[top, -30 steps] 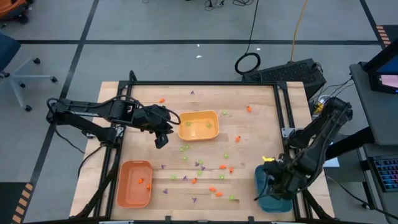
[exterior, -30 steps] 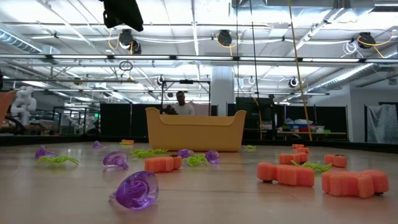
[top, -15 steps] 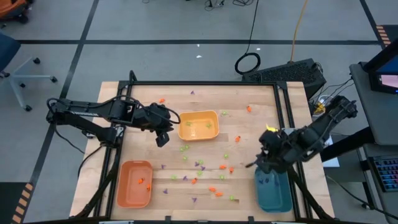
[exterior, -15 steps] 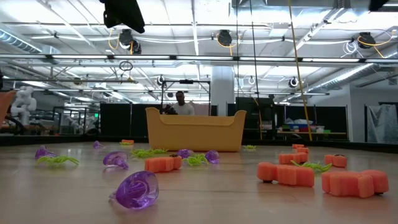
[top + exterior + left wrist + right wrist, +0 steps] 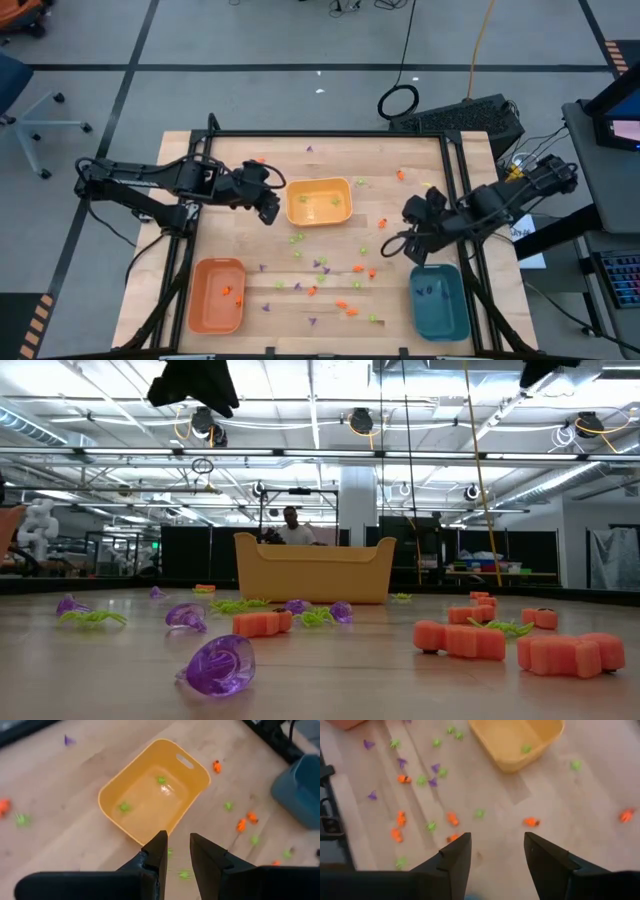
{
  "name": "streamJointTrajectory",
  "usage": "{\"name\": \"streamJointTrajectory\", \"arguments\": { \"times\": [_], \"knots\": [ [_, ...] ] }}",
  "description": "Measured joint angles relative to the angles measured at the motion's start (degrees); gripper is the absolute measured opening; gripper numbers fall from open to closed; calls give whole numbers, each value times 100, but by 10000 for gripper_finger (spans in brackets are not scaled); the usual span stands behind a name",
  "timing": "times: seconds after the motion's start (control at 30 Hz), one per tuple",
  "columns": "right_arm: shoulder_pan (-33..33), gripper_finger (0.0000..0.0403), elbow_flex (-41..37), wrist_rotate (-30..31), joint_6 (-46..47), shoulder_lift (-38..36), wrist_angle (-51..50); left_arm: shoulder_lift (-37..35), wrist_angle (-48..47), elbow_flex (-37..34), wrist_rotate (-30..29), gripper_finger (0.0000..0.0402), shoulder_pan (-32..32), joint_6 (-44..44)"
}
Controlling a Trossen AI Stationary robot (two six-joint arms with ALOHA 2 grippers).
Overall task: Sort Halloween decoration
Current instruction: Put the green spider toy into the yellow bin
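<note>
The Halloween decoration [image 5: 322, 268] lies as many tiny orange, light green and purple pieces scattered over the wooden table between three trays. Some green pieces [image 5: 124, 807] lie in the yellow tray [image 5: 343, 190], and orange ones in the orange tray [image 5: 205, 300]. My left gripper [image 5: 268, 207] hangs above the table just left of the yellow tray [image 5: 112, 795], its fingers a narrow gap apart with nothing between them [image 5: 178, 851]. My right gripper [image 5: 400, 243] hangs open and empty [image 5: 495, 851] above the table, on the far side of the teal tray [image 5: 445, 318].
A black frame [image 5: 330, 134] rims the table. The orange tray stands near left, the teal tray near right, the yellow tray [image 5: 312, 570] at the middle far side. In the low view both arms [image 5: 192, 380] show only at the top, well above the pieces [image 5: 218, 665]. A person [image 5: 292, 528] stands beyond the table.
My right gripper has risen from over the teal tray and gone toward the table's far edge and its middle, turning as it went. My left gripper has stayed in place and rolled about its own axis. No piece on the table has moved.
</note>
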Motion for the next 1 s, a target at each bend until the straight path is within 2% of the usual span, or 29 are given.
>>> {"name": "streamJointTrajectory", "arguments": {
  "times": [0.2, 0.4, 0.53, 0.63, 0.73, 1.0],
  "knots": [
    [-233, 169, 0, -147, -387, -9, 246, -1, -250, 0, -63, 81, -20, -1232],
    [-238, 169, 0, 153, -526, -11, 369, 0, -1270, 0, -43, 81, 241, -2266],
    [-348, 169, 0, 172, -488, -11, 371, 1, -1897, 0, 355, 81, 564, -2540],
    [-422, 169, 0, 158, -491, -11, 371, 1, -2085, 0, 567, 81, 835, -2465],
    [-544, 169, 0, 53, -493, -11, 371, 48, -2073, 0, 712, 81, 1125, -2026],
    [-1056, 169, 0, -914, -191, -11, 494, 533, -2061, -2, 1546, 81, 1849, -124]
  ]
}}
